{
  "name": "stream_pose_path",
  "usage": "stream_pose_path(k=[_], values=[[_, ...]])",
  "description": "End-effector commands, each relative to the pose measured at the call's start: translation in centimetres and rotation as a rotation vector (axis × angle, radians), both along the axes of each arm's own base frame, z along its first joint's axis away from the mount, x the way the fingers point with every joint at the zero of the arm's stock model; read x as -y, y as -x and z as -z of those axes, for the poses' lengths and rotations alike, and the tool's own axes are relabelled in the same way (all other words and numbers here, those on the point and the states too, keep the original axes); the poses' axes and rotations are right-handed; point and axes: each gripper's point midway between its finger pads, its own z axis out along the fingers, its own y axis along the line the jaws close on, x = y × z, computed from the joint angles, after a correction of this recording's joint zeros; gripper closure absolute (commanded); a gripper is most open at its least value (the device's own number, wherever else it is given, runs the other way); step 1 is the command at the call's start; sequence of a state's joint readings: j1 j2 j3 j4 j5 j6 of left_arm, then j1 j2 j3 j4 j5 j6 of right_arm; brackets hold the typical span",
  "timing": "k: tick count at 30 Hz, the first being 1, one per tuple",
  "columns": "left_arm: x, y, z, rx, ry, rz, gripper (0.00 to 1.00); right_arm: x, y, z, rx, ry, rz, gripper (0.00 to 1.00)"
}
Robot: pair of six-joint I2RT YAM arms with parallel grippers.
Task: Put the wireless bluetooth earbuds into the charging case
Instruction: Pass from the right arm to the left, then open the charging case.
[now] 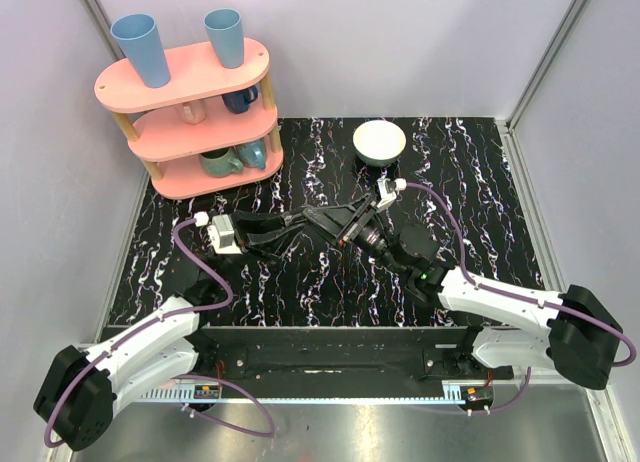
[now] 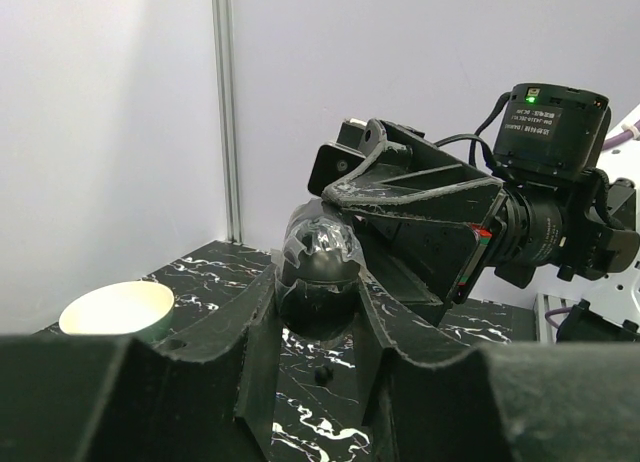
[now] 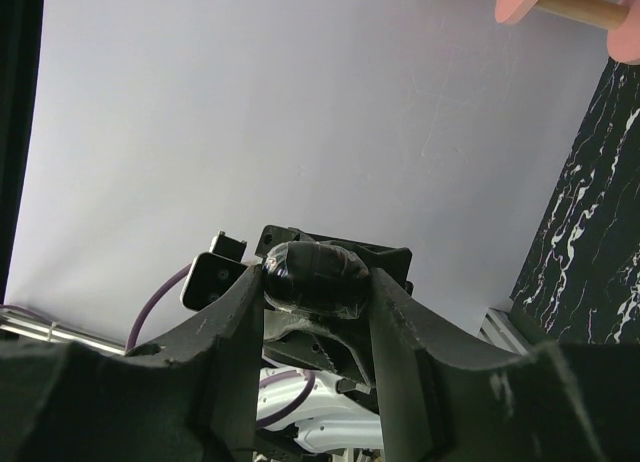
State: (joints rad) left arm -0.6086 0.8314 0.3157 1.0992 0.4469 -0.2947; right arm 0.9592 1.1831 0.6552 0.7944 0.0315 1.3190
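Both grippers meet above the middle of the table. My left gripper (image 1: pixel 330 225) (image 2: pixel 318 287) and my right gripper (image 1: pixel 348 222) (image 3: pixel 318 287) are both shut on one glossy black rounded object (image 2: pixel 320 254) (image 3: pixel 322 272) wrapped in clear film, and hold it off the table between them. In the left wrist view the right gripper's fingers (image 2: pixel 410 197) clamp it from the far side. A tiny black bit (image 2: pixel 322 375) lies on the table under the left jaws. No cream case and no whitish earbuds show in any view.
A white bowl (image 1: pixel 380 142) (image 2: pixel 115 307) stands at the back centre of the black marbled table (image 1: pixel 300 282). A pink three-tier shelf (image 1: pixel 190 122) with blue cups and mugs stands at the back left. Grey walls close in the sides.
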Motion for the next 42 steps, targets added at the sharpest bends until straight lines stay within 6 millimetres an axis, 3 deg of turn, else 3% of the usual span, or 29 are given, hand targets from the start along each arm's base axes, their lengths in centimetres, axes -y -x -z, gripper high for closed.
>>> stream_pose_path(k=[1,4,7,8,12,13,15,16,19,23,28,31,42], values=[[-0.3,0.4,-2.0,0.061,0.044,-0.009,0.79,0.0,0.4,-1.5,0.036,-0.047,-0.024,1.00],[-0.5,0.6,-2.1,0.077,0.045,-0.015,0.94,-0.5,0.6,-1.1,0.028,-0.022,-0.047,1.00],[-0.8,0.5,-2.0,0.085,0.051,-0.037,1.00,-0.8,0.7,-0.9,0.047,0.017,-0.055,0.81],[-0.9,0.5,-2.0,0.085,0.051,-0.039,1.00,-0.8,0.7,-0.8,0.066,0.034,-0.050,0.66],[-1.0,0.5,-1.6,0.083,0.038,-0.048,1.00,0.0,0.3,-0.6,0.117,0.137,0.012,0.35],[-1.1,0.6,-1.6,0.086,0.040,-0.051,1.00,0.2,0.4,-1.5,0.148,0.150,0.019,0.31],[-1.3,0.5,-1.3,0.084,0.042,-0.064,1.00,1.0,0.0,-1.4,0.209,0.260,0.074,0.23],[-1.4,0.7,-1.2,0.086,0.042,-0.065,1.00,1.3,-0.1,-2.6,0.241,0.276,0.095,0.20],[-1.8,0.7,-1.3,0.091,0.051,-0.081,1.00,2.6,-0.4,-3.4,0.314,0.376,0.151,0.14],[-2.2,1.0,-1.7,0.108,0.066,-0.093,1.00,3.4,-0.2,-4.0,0.431,0.500,0.169,0.14],[-2.5,1.6,-2.0,0.124,0.071,-0.086,1.00,2.4,0.5,-1.9,0.519,0.700,0.044,0.14],[-2.6,2.0,-2.1,0.130,0.079,-0.073,1.00,2.2,0.5,-1.1,0.530,0.745,0.019,0.14],[-1.8,2.7,-2.0,0.136,0.061,-0.010,1.00,1.2,1.2,-1.5,0.584,0.744,-0.043,0.13]])
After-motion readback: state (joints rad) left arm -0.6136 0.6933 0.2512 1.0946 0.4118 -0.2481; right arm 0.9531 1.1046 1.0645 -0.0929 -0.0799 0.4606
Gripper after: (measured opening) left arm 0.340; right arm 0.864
